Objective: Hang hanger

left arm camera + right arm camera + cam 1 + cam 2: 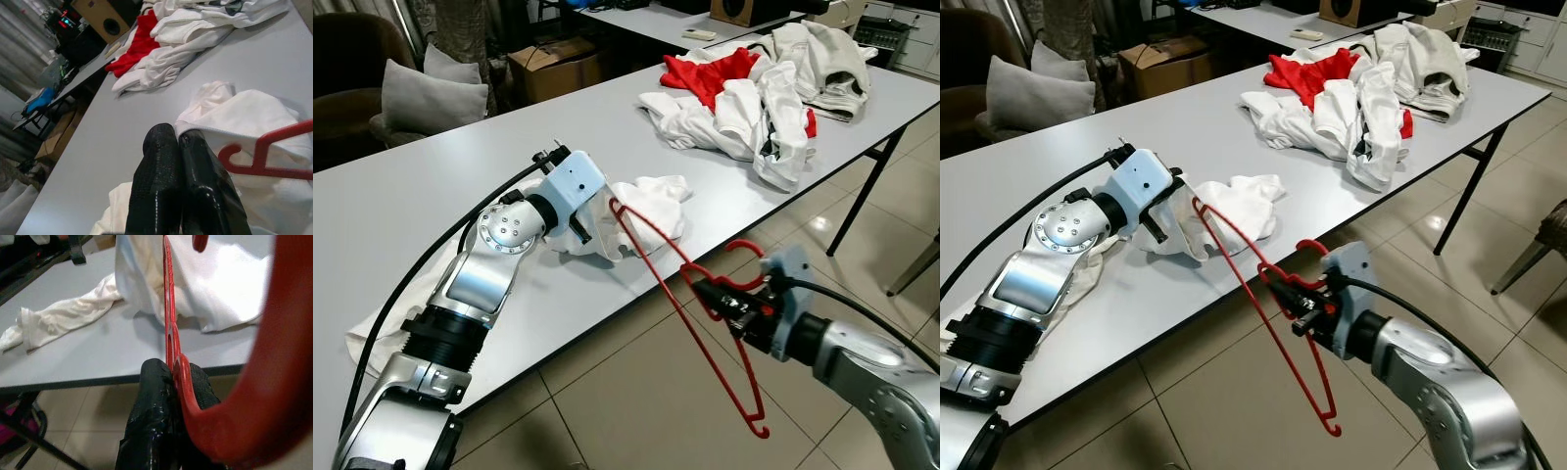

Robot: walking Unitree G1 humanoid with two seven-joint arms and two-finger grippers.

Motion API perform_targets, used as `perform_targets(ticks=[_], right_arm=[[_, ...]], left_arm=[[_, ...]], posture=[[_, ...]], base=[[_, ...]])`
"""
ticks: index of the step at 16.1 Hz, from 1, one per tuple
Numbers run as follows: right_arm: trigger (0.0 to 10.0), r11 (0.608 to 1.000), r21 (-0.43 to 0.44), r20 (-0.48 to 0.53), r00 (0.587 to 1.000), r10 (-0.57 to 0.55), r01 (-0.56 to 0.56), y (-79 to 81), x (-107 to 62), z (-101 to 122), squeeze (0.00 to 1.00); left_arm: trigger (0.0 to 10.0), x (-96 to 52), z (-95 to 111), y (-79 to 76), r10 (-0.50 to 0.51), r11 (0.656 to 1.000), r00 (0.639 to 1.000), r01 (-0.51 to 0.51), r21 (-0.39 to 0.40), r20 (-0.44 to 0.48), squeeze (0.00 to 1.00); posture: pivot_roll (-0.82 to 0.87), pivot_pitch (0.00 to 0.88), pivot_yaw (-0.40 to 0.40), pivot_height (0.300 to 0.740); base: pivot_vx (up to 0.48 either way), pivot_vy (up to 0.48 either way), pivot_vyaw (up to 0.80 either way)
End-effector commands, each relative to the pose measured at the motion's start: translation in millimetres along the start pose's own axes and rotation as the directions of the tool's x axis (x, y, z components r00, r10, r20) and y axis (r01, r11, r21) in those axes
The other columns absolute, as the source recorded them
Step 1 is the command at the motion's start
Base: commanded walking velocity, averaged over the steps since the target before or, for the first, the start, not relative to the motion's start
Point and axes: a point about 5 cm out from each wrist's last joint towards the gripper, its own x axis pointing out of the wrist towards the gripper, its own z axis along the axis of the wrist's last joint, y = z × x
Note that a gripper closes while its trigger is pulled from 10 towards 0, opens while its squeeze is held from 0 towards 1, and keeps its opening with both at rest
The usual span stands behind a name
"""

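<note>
The right hand (720, 294) is clamped on the red hanger (690, 318) off the counter (509, 157) edge; the left hand (181, 147) pinches the white garment (641, 211), one hanger arm at it; dressing looks barely begun

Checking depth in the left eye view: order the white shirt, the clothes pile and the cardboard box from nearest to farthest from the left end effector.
1. White shirt, pinched in the left end effector.
2. Clothes pile, farther along the table.
3. Cardboard box, beyond the table's far edge.

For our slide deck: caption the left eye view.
Right gripper holds red hanger beside table; left gripper pinches white garment.
</note>
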Motion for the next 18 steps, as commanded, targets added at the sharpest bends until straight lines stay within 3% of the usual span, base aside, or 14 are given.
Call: perform_targets(ticks=[1, 7, 9, 10, 13, 14, 16, 18], right_arm=[[10.0, 1.000, -0.005, -0.017, 1.000, 0.011, -0.011, -1.5, 3.9, -1, 0.00], [10.0, 0.999, 0.050, 0.010, 1.000, -0.020, 0.019, -16.0, 19.3, 2, 0.00], [10.0, 0.993, 0.112, 0.052, 0.998, -0.028, 0.022, -18.0, 22.2, 4, 0.00], [10.0, 0.980, 0.200, 0.091, 0.995, -0.028, 0.009, -20.1, 24.0, 2, 0.00], [10.0, 0.909, 0.415, 0.172, 0.985, -0.033, -0.042, -25.7, 27.4, -7, 0.00], [10.0, 0.891, 0.451, 0.185, 0.982, -0.044, -0.044, -27.5, 28.6, -8, 0.00], [10.0, 0.805, 0.592, 0.187, 0.977, -0.099, -0.032, -36.4, 35.5, -16, 0.00], [10.0, 0.750, 0.661, 0.198, 0.970, -0.139, -0.027, -41.8, 38.8, -19, 0.00]], left_arm=[[0.0, -2.1, 4, -3.7, -0.033, 0.999, 0.999, 0.033, 0.018, 0.013, 0.00], [0.0, -7.7, 8, -19.7, -0.147, 0.989, 0.989, 0.146, 0.038, 0.030, 0.00], [0.0, -8.8, 7, -20.9, -0.154, 0.987, 0.988, 0.153, 0.046, 0.025, 0.00], [0.0, -11.2, 9, -21.3, -0.164, 0.986, 0.986, 0.162, 0.049, 0.034, 0.00], [0.0, -18.7, 15, -23.2, -0.220, 0.974, 0.973, 0.215, 0.067, 0.066, 0.00], [0.0, -19.7, 16, -23.7, -0.226, 0.973, 0.971, 0.222, 0.063, 0.072, 0.00], [0.0, -21.2, 28, -20.0, -0.215, 0.976, 0.969, 0.212, 0.037, 0.118, 0.00], [0.0, -22.1, 35, -16.3, -0.204, 0.979, 0.968, 0.205, 0.008, 0.147, 0.00]], posture=[[-0.18, 0.000, 0.074, 0.740], [-0.17, 0.000, 0.059, 0.740], [-0.17, 0.000, 0.059, 0.740], [-0.16, 0.000, 0.054, 0.740], [-0.16, 0.000, 0.055, 0.740], [-0.16, 0.000, 0.057, 0.740], [-0.15, 0.000, 0.060, 0.740], [-0.15, 0.000, 0.060, 0.740]], base=[[0.000, 0.000, 0.00], [0.000, 0.000, 0.00], [0.000, 0.000, 0.00], [0.000, 0.000, 0.00], [0.000, 0.000, 0.00], [0.000, 0.000, 0.00], [0.000, 0.000, 0.00], [0.000, 0.000, 0.00]])
